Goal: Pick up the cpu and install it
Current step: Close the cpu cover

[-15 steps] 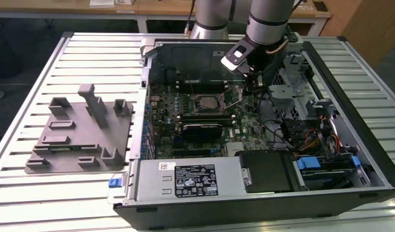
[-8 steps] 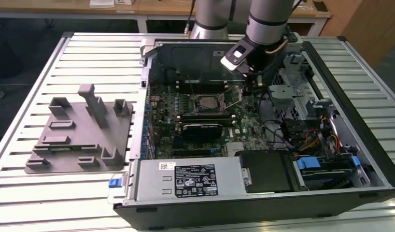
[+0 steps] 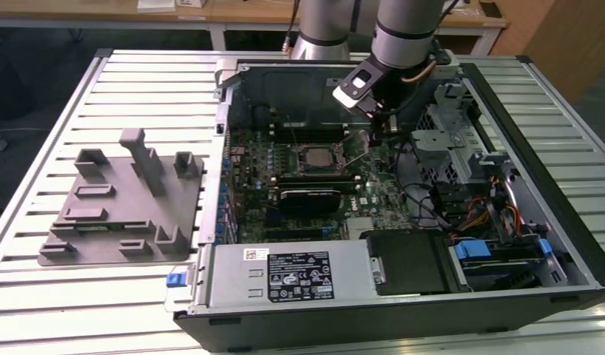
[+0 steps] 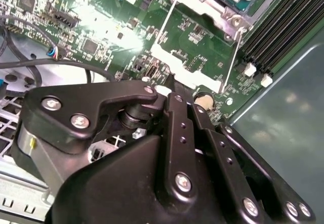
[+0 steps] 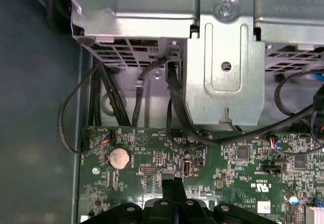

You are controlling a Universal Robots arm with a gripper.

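Gripper [image 5: 173, 183] fingers pressed together, nothing pinched; hangs low over mobo [image 5: 230, 176] near socket lever [image 4: 230, 57], prob. to work it; cpu [image 3: 316, 157] lies in socket, gripper's 8 o'clock, exterior view.

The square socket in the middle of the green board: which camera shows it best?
The exterior view: the whole socket lies unobstructed, near the hand. The second wrist view catches just one cropped corner and its lever. The first wrist view faces the board near a coin battery.
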